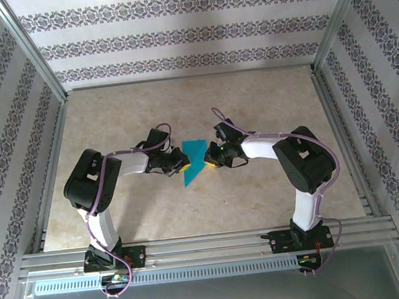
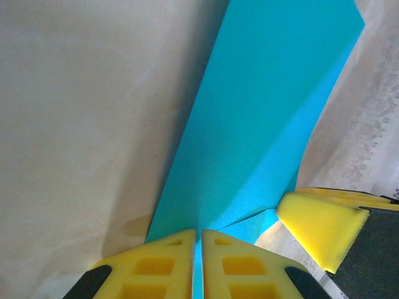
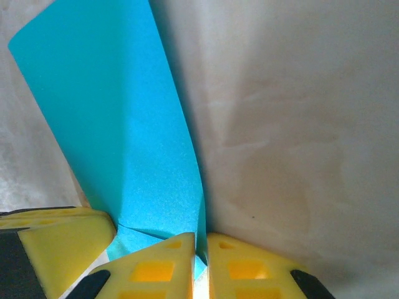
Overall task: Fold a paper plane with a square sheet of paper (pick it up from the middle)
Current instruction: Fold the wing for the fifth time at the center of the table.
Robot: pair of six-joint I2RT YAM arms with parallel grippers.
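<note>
From above, one thin teal-blue folded sheet of paper point(image 1: 193, 160) sits mid-way across the one beige marbled worktop point(image 1: 146, 112), between two hands: left hand point(image 1: 180, 167) and right hand point(image 1: 212, 161).

Left wrist view: the left hand's yellow fingers point(image 2: 162, 261) are slightly open at the sheet's edge.

Right wrist view: the right hand is closing on the opposite edge. If the hands pull apart once closed, the sheet could tear, and an uneven pull could skew the crease.

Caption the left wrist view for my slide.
Left gripper slightly open at the near edge of the creased teal paper, a yellow pad of the right gripper beside it, beige table behind.
</note>
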